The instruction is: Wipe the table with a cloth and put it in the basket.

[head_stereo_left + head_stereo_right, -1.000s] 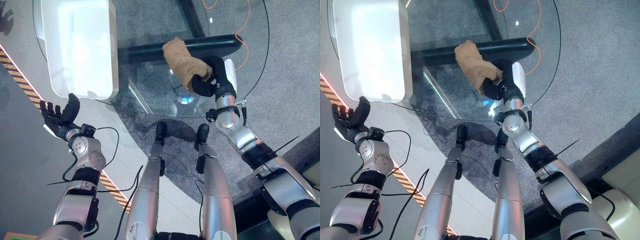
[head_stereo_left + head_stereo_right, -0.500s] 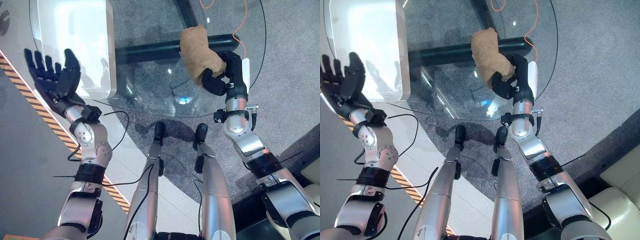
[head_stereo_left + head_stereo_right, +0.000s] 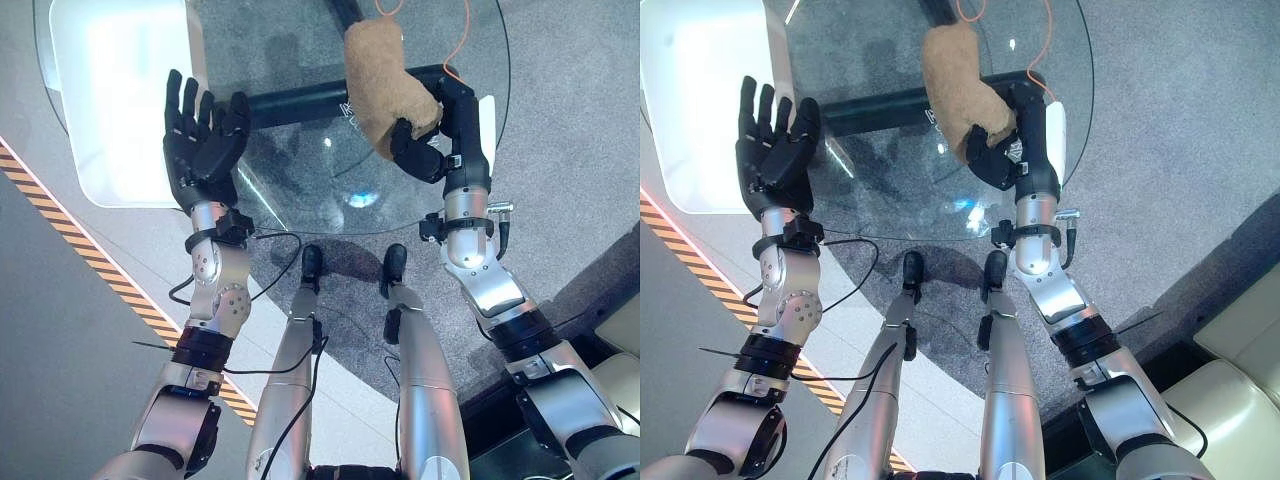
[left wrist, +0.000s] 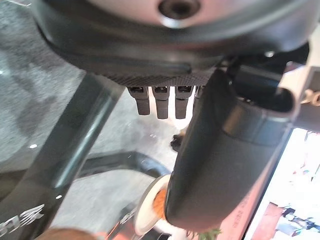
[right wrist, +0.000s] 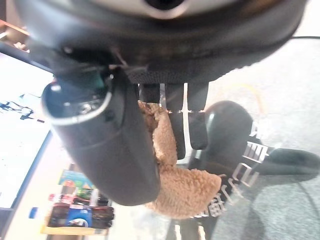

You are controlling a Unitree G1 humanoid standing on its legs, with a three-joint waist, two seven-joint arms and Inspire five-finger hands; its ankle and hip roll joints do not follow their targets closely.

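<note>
cloth held up, basket off to the left

the tan cloth is held up above the round glass table, toward its far right, over the dark bar that shows through the glass. right hand has its fingers curled round the cloth's near end; most of the cloth trails loose beyond it.

left hand is raised over the table's near left edge, fingers straight and spread, holding nothing. the white basket sits just beside it on the left.

risks, as i judge them: the grip takes only one end, so the loose part may drag, bunch or slip free. carried across, the cloth could catch the basket rim or brush the raised left hand.
</note>
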